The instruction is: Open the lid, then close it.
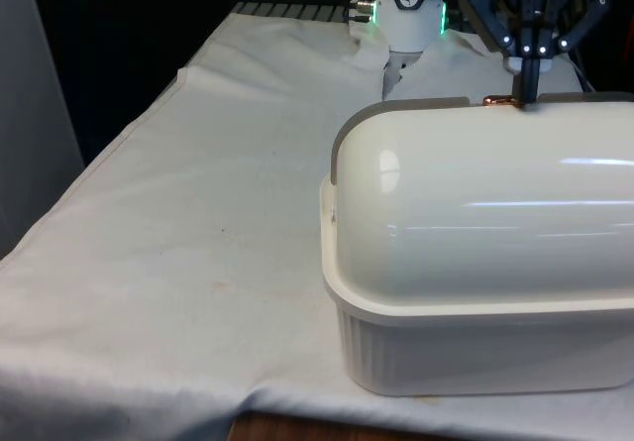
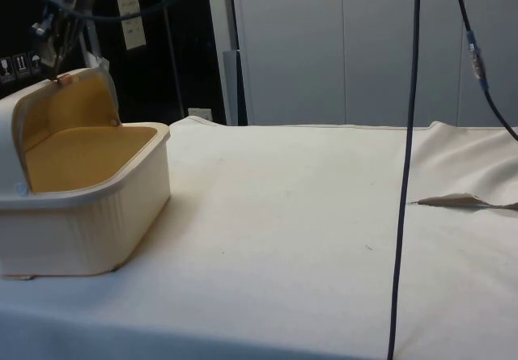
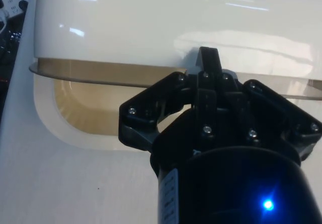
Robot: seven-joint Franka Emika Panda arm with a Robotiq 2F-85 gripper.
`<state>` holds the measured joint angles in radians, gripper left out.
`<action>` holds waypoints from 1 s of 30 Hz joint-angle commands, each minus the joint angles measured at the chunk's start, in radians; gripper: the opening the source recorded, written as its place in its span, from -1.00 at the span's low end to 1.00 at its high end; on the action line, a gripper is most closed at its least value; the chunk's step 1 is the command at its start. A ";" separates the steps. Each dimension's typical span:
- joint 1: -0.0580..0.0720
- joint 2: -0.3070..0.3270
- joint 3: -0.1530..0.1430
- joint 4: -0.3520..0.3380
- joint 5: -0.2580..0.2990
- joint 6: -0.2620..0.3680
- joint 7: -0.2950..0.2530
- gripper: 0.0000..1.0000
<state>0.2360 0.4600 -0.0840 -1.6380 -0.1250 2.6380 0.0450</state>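
A cream bread box stands at the front view's right, its back to that camera. Its domed roll lid is rolled up and back, and the side view shows the box's mouth open onto a tan inside. A small copper handle sits on the lid's raised edge. My gripper comes down from above onto that handle, with its fingers together on it. In the side view the gripper meets the lid's top edge. The wrist view has the fingertips pressed at the lid's rim.
The white cloth lies bare across the front view's left and middle. A dark cable hangs down through the side view. A fold in the cloth lies far from the box. The arm's base stands behind the box.
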 commanded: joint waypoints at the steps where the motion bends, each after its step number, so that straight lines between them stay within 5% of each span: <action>1: -0.002 0.002 0.004 0.003 0.005 -0.008 -0.004 -1.00; 30: 0.004 -0.021 0.002 -0.017 0.001 -0.076 -0.002 -1.00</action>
<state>0.2390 0.4500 -0.0840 -1.6400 -0.1250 2.5670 0.0450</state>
